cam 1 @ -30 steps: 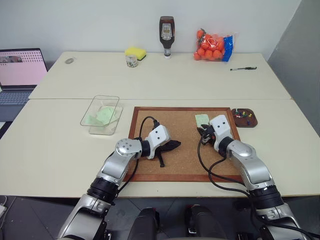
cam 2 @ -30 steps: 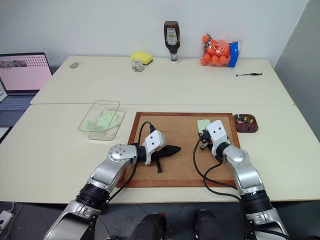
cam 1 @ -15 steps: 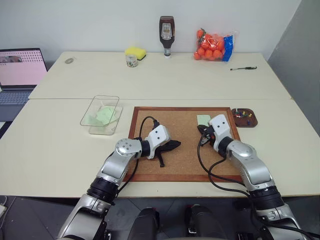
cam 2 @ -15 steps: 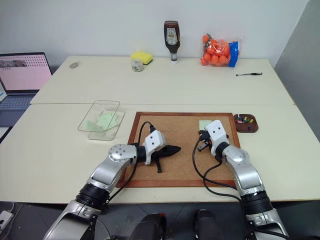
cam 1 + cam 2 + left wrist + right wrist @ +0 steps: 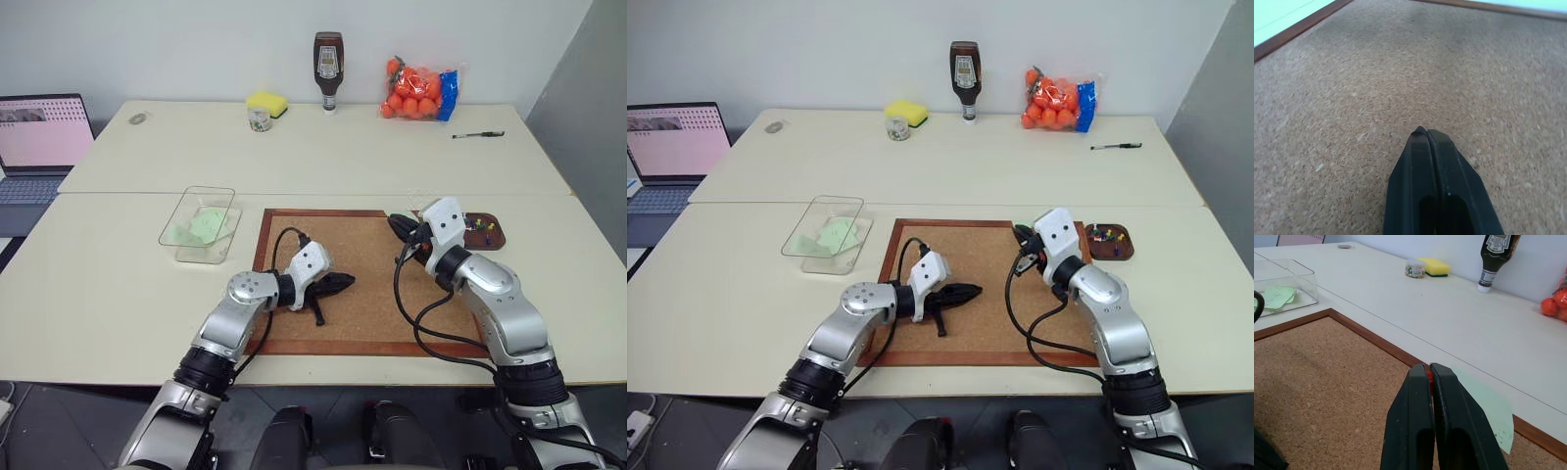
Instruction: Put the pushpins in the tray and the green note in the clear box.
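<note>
My right gripper (image 5: pixel 395 222) hangs above the far right part of the corkboard (image 5: pixel 362 313), shut on a red pushpin whose head shows between the fingertips (image 5: pixel 1428 374). The pale green note (image 5: pixel 1484 406) sits right behind those fingers and appears lifted off the cork with the pin. The brown tray (image 5: pixel 490 235), with several coloured pushpins (image 5: pixel 475 223) in it, lies just right of the board. The clear box (image 5: pixel 201 225) stands left of the board with green slips inside. My left gripper (image 5: pixel 1422 131) rests low over the middle of the cork, shut with nothing in it.
A laptop stands at the left side of the table, and along the far edge stand a small jar (image 5: pixel 259 119), a yellow sponge (image 5: pixel 265 102), a sauce bottle (image 5: pixel 327 59), a bag of oranges (image 5: pixel 419 88) and a pen (image 5: pixel 478 134).
My right gripper has risen off the corkboard, and the green note no longer lies flat where it was. The left arm has stayed in place.
</note>
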